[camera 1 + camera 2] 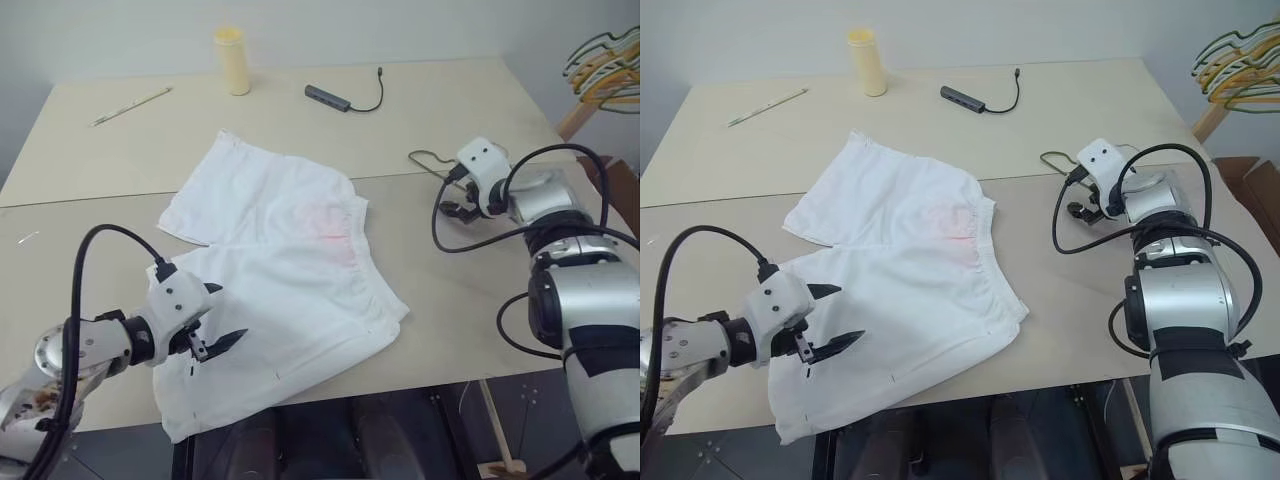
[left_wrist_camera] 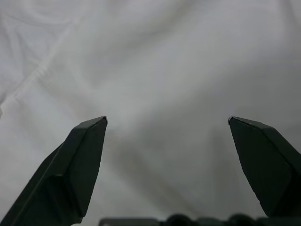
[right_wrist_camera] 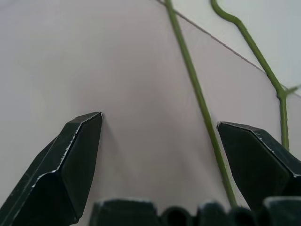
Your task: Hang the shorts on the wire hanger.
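The white shorts [image 1: 285, 270] lie flat in the middle of the table, waistband to the right, with a faint pink patch near it. My left gripper [image 1: 222, 315] hovers open over the near leg of the shorts, and white fabric [image 2: 164, 70] lies between its fingertips [image 2: 89, 141]. The wire hanger [image 3: 195, 89] lies on the table at the right. One end of its wire body shows beside my right hand, which hides most of the rest. My right gripper [image 1: 462, 210] is open just above the hanger, with one thin wire running between its fingers [image 3: 80, 146].
At the back of the table [image 1: 90, 200] stand a pale yellow cup [image 1: 232, 60], a dark USB hub with its cable [image 1: 328, 96] and a pen [image 1: 130, 105]. A bunch of yellow and dark hangers [image 1: 605, 65] hangs beyond the right edge, above a cardboard box [image 1: 1260, 190].
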Action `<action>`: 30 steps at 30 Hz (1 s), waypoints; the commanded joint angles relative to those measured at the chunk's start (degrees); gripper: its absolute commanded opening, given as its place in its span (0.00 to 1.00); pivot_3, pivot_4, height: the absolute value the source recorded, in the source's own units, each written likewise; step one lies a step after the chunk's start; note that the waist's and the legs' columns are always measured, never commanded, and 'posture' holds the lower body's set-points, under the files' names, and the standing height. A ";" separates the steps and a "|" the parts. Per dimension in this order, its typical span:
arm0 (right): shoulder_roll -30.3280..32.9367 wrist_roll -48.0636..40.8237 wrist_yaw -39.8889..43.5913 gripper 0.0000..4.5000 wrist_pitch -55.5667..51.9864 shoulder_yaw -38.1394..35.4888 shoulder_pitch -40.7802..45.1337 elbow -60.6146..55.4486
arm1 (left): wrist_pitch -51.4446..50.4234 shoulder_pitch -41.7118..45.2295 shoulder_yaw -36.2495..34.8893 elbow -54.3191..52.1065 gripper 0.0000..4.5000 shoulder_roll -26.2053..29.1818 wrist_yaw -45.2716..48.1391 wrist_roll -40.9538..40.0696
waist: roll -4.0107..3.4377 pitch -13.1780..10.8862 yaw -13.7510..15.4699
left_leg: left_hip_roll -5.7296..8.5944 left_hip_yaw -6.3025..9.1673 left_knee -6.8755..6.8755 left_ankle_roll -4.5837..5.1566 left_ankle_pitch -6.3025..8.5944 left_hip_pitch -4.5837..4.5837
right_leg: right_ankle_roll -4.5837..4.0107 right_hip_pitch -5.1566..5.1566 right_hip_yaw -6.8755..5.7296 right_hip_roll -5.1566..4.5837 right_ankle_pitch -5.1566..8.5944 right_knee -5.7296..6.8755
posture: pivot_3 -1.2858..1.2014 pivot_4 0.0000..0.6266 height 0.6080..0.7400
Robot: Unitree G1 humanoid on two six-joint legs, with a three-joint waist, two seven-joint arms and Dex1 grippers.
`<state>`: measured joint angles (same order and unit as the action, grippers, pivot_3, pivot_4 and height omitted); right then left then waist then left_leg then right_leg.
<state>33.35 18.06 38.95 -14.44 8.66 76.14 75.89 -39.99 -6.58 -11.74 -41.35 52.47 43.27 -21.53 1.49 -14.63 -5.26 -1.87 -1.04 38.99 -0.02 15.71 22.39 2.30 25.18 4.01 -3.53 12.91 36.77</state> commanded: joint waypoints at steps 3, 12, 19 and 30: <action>2.09 1.11 2.69 0.99 -1.83 0.66 2.15 1.00 | 0.34 0.13 0.18 -2.53 1.00 0.29 -0.05 0.06 | 0.00 0.00 -0.03 | 0.00 0.02 0.00 0.00 0.00 0.00 | -0.01 0.00 0.00 -0.01 0.00 0.00 | 0.50 0.41 1.00; 9.38 9.65 21.02 0.99 10.34 10.20 8.97 0.69 | -1.35 -2.84 -2.88 -4.76 1.00 0.01 0.26 -1.99 | -0.16 -2.72 -0.63 | 0.05 0.05 0.06 0.01 0.00 -0.06 | 0.00 0.05 0.12 -0.06 -0.01 -0.06 | 0.47 0.60 1.00; 15.26 14.19 24.53 0.99 18.10 13.70 12.26 1.72 | -3.31 -5.25 -4.34 -7.99 1.00 -0.40 0.00 -3.42 | -0.35 -4.19 -1.47 | -0.05 0.09 0.00 0.01 0.00 0.47 | -0.10 0.77 0.14 0.02 -0.02 0.35 | 0.48 0.62 1.00; 12.94 13.65 15.94 0.99 9.59 11.48 13.03 3.24 | -5.24 -5.44 -0.87 -10.56 1.00 -0.34 -2.45 -3.53 | -0.44 -6.46 -2.10 | -0.03 0.08 0.16 -0.06 -0.05 0.76 | -0.09 1.10 0.20 -0.03 -0.06 0.36 | 0.46 0.67 1.00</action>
<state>45.75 33.13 56.00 -1.49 21.95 87.38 79.19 -44.80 -11.41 -13.49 -49.74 52.23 41.11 -24.81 1.05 -21.09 -7.36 -1.90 -0.96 39.15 -0.08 15.67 23.15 2.20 26.28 4.20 -3.56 12.85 37.14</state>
